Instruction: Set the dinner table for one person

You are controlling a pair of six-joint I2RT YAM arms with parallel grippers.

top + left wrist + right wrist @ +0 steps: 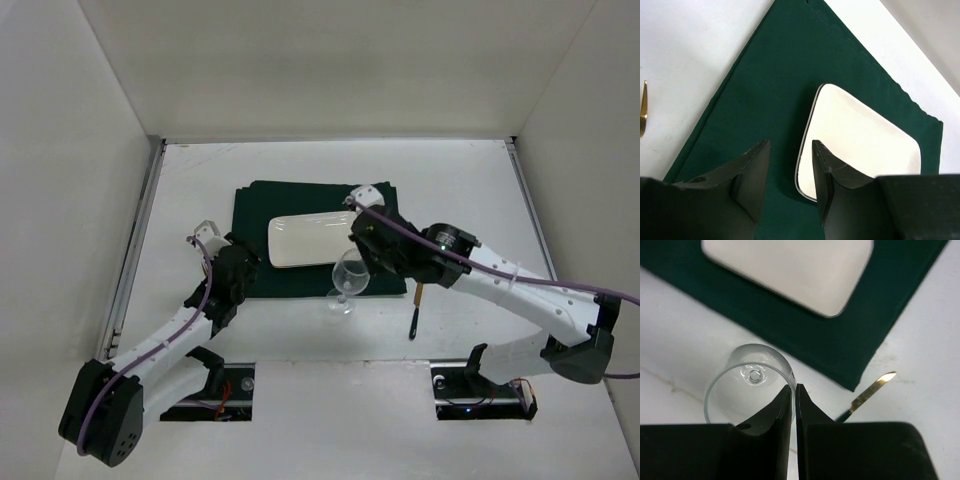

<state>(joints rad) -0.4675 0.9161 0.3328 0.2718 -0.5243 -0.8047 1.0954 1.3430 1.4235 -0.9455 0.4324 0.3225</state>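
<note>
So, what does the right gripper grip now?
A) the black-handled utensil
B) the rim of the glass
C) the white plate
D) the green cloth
B: in the right wrist view the right gripper is pinched shut on the rim of the glass.

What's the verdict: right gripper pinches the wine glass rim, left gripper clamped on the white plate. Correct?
No. The left gripper is open, holding nothing; the left wrist view shows its jaws apart over the green cloth, by the white plate. The right gripper does pinch the wine glass rim.
</note>
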